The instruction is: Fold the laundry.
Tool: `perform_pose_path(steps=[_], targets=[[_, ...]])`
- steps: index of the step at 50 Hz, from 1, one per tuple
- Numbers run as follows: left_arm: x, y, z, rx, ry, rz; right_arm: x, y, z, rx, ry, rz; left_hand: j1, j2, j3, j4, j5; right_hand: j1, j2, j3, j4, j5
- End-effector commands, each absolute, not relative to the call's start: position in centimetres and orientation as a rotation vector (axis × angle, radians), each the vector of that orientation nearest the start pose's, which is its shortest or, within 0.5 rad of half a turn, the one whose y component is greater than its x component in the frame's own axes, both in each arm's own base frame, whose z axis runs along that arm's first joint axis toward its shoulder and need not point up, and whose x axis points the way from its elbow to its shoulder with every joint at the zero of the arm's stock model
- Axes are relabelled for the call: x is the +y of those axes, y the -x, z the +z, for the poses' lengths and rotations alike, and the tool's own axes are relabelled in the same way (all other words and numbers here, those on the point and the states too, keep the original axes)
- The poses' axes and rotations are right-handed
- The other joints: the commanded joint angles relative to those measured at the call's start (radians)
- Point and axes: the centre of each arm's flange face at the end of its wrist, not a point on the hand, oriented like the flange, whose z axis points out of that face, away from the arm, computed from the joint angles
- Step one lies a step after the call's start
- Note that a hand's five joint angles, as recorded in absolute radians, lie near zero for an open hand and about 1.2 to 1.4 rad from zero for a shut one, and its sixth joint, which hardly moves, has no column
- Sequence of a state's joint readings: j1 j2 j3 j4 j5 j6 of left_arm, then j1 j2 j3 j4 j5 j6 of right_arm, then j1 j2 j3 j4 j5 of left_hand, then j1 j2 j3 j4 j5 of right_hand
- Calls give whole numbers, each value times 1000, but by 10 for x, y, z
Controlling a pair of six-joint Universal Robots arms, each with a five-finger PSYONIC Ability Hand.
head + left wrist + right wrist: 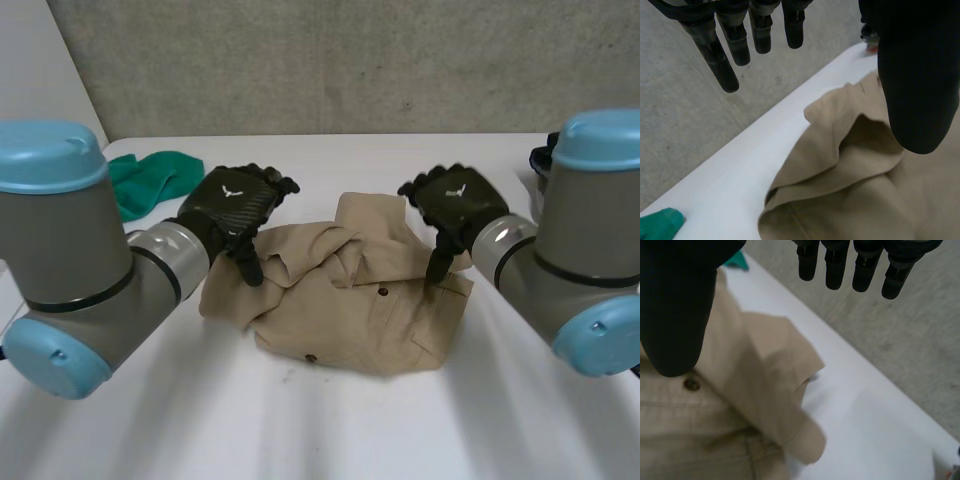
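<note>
Head view: a crumpled tan shirt (350, 300) lies at the centre of the white table (320, 430). My left hand (235, 205) hangs over the shirt's left edge and my right hand (460, 203) over its right edge, both with thumbs pointing down at the cloth. A green cloth (150, 180) sits at upper left.

Left wrist view: my fingers (720, 60) are straight and spread, well apart from the thumb, with the shirt under my palm.

Right wrist view: my fingers (835, 270) are straight too, the thumb held wide, pinching nothing. A button (691, 384) shows beside the thumb.

White table (330, 430) fills lower frame. Grey wall (350, 60) across top. Green cloth (150, 180) upper left. Dark object (540, 158) at right edge.
</note>
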State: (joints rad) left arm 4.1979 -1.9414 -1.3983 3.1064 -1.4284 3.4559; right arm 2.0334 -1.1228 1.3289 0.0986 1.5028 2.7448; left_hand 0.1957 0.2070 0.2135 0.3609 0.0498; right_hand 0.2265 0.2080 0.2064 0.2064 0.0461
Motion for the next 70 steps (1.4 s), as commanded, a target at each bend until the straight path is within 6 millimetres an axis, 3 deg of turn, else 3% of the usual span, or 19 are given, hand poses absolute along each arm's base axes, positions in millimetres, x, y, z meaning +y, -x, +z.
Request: perform_pose_path(steps=[1, 4, 5, 8, 9, 11, 16, 21, 23, 27, 32, 34, 36, 42, 47, 50, 59, 66, 70], targets=[[-269, 320, 196, 2354, -1283, -1984, -287, -293, 168, 2301, 1170, -1745, -21, -32, -39, -186, -50, -52, -33, -32, -32, -46], [-278, 324, 180, 2340, -1308, -1950, -300, -297, 146, 2308, 1156, -1780, -21, -32, -39, -186, -50, -52, -33, -32, -32, -46], [-282, 326, 175, 2333, -1315, -1943, -307, -299, 139, 2304, 1148, -1801, 84, 73, 66, -81, 56, 145, 164, 166, 166, 151], [-284, 328, 170, 2326, -1324, -1937, -316, -299, 135, 2307, 1127, -1837, 641, 629, 623, 476, 612, 1072, 1090, 1092, 1092, 1078], [-286, 329, 173, 2318, -1313, -1953, -321, -297, 141, 2297, 1101, -1885, 1027, 1015, 1009, 862, 998, 1169, 1187, 1189, 1189, 1175], [-287, 328, 178, 2313, -1286, -1968, -327, -296, 153, 2273, 1072, -1950, 1177, 1166, 1159, 1012, 1148, 1170, 1188, 1190, 1190, 1176], [-282, 321, 209, 2330, -1129, -2069, -347, -301, 215, 2025, 1001, -2290, 1201, 1189, 1183, 1035, 1172, 1170, 1188, 1190, 1190, 1176], [-277, 307, 257, 2390, -821, -2287, -338, -346, 282, 1559, 1049, -2595, 1201, 1189, 1183, 1035, 1172, 1170, 1188, 1190, 1190, 1176], [-278, 300, 266, 2393, -717, -2331, -331, -365, 290, 1439, 1069, -2618, 1201, 1189, 1183, 1035, 1172, 1170, 1188, 1190, 1190, 1176], [-286, 279, 267, 2363, -498, -2329, -315, -408, 282, 1241, 1136, -2548, 1201, 1189, 1183, 1035, 1172, 1170, 1188, 1190, 1190, 1176], [-305, 248, 229, 2330, -347, -2154, -298, -448, 225, 1196, 1256, -2360, 1201, 1189, 1183, 1035, 1172, 1170, 1188, 1190, 1190, 1176], [-311, 242, 217, 2323, -337, -2120, -294, -456, 210, 1175, 1275, -2324, 1201, 1189, 1183, 1035, 1172, 720, 738, 740, 740, 726], [-320, 236, 203, 2330, -332, -2084, -291, -464, 200, 1137, 1264, -2317, 1201, 1189, 1183, 1035, 1172, -52, -33, -32, -32, -46], [-328, 228, 196, 2372, -356, -2059, -295, -453, 235, 1200, 1070, -2410, 63, 52, 45, -102, 34, -52, -33, -32, -32, -46], [-324, 217, 208, 2429, -430, -2078, -287, -407, 272, 1507, 932, -2350, -3, -14, -21, -168, -31, -52, -33, -32, -32, -46], [-319, 212, 213, 2453, -473, -2082, -277, -384, 272, 1647, 982, -2237, -3, -14, -21, -168, -31, -52, -33, -32, -32, -46], [-310, 198, 191, 2529, -749, -1979, -205, -313, 211, 2222, 1105, -1494, -6, -17, -24, -171, -34, -52, -33, -32, -32, -46], [-321, 196, 154, 2524, -901, -1834, -168, -320, 169, 2128, 1054, -1398, 15, 3, -3, -150, -14, -52, -33, -32, -32, -46], [-330, 195, 139, 2500, -945, -1770, -171, -331, 146, 2097, 1042, -1463, 64, 53, 47, -101, 36, -35, -16, -15, -15, -29]])
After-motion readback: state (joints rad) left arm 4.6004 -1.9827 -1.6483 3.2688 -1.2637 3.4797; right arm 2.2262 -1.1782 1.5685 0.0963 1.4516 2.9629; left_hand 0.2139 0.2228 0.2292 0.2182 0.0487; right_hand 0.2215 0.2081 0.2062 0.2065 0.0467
